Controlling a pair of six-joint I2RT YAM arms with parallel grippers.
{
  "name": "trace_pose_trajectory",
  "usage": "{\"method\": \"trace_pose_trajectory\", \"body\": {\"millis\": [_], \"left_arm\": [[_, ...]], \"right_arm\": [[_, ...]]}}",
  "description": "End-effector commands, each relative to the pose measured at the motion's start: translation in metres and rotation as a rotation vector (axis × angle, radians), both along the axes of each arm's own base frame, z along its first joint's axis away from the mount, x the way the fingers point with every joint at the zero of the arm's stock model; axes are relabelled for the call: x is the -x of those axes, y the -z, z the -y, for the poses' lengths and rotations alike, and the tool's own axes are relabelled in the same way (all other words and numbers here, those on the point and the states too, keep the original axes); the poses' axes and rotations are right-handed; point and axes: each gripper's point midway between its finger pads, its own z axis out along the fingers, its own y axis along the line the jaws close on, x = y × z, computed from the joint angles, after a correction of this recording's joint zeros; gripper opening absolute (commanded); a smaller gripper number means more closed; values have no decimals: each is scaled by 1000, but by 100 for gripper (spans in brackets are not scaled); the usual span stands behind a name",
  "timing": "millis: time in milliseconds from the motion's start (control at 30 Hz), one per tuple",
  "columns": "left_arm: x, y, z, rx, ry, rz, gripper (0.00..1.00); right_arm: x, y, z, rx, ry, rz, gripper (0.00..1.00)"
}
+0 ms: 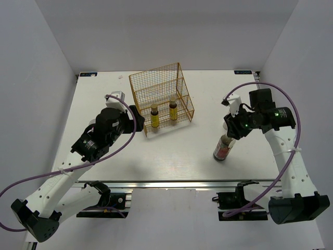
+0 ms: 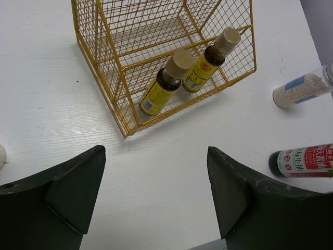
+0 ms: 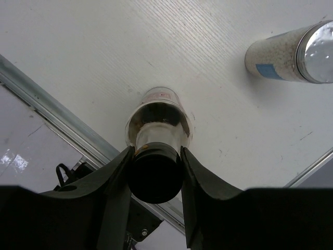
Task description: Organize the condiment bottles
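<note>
White counter (image 1: 171,156) boxed in by pale walls. Toward the back middle, a gold wire rack (image 1: 161,96), with a small amber-yellow bottle with a tan cap (image 2: 161,88) and a second amber-yellow bottle (image 2: 205,62) just beside each other on its lower front shelf. Well apart to the right, near the front edge, a taller dark brown bottle with a reddish label (image 1: 223,148), standing on the counter. Right tool (image 3: 156,156) down over it, fingers (image 3: 117,177) closed against both sides of its black cap. Nearby, a clear cylindrical bottle of white granules with a blue label and a shiny grey lid (image 3: 289,54), on the counter. Left tool (image 2: 155,153) spread wide, holding nothing, poised above the counter just left of the rack and facing it.
</note>
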Motion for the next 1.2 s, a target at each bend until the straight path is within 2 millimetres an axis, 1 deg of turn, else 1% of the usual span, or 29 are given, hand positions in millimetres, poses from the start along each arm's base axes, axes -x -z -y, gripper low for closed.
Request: {"method": "trace_pose_trajectory", "body": {"millis": [0,33,67,100,133,233,267,367,400,467,500,567,600,633,667,700,733,767,800,833,867,933,967,1067,1100,1167], "left_arm": [[1,-9,-1,-4,4,14,88],[1,-10,-2,-6,3,13,88],[1,-10,-2,-8,2,12,88],[1,-11,-3,-13,-2,11,88],[1,-11,-4,-15,-2,12,88],[2,-12,-5,-17,-10,12,88],[2,-12,-6,-17,-13,11,88],[2,-13,-7,-14,-19,12,88],[2,-13,-7,-14,-21,12,88],[1,-15,-7,-14,-22,14,88],[2,-14,-8,-18,-24,9,88],[1,-17,-9,-20,-31,12,88],[1,-16,-9,-22,-32,10,88],[1,-16,-10,-26,-36,10,88],[1,-17,-10,-25,-36,12,88],[1,-17,-11,-26,-37,11,88],[1,-17,-11,-25,-39,11,88],[1,-17,-11,-26,-39,9,88],[1,-16,-11,-28,-40,9,88],[1,-17,-11,-27,-40,10,88],[1,-16,-11,-29,-40,7,88],[0,-16,-11,-28,-44,8,88],[0,-16,-12,-28,-47,8,88],[0,-17,-13,-30,-55,8,88],[-1,-17,-13,-30,-58,10,88],[-1,-17,-14,-31,-62,11,88]], "right_arm": [[-24,-44,-17,-87,-35,118,0],[-27,-49,-19,-97,-40,127,0],[-33,-62,-22,-109,-46,160,0],[-38,-65,-25,-122,-51,152,0],[-43,-78,-27,-135,-54,180,0],[-55,-88,-34,-163,-65,181,0],[-61,-97,-38,-181,-74,194,0],[-71,-112,-46,-219,-85,215,0],[-79,-119,-49,-231,-89,230,0],[-87,-127,-54,-252,-95,239,0],[-96,-136,-58,-259,-102,257,0],[-103,-147,-62,-271,-110,279,0],[-111,-147,-65,-274,-110,277,0],[-116,-163,-67,-283,-120,321,0],[-120,-168,-69,-287,-122,334,0],[-128,-168,-71,-288,-124,333,0],[-132,-183,-73,-295,-129,377,0],[-137,-188,-74,-300,-131,394,0],[-145,-187,-77,-306,-128,391,0],[-148,-198,-79,-316,-131,425,0],[-158,-202,-82,-326,-133,444,0],[-164,-214,-89,-348,-137,484,0],[-172,-223,-92,-357,-137,531,0],[-184,-233,-102,-381,-133,582,0],[-188,-242,-108,-391,-144,624,0],[-197,-249,-112,-401,-135,657,0]]}}
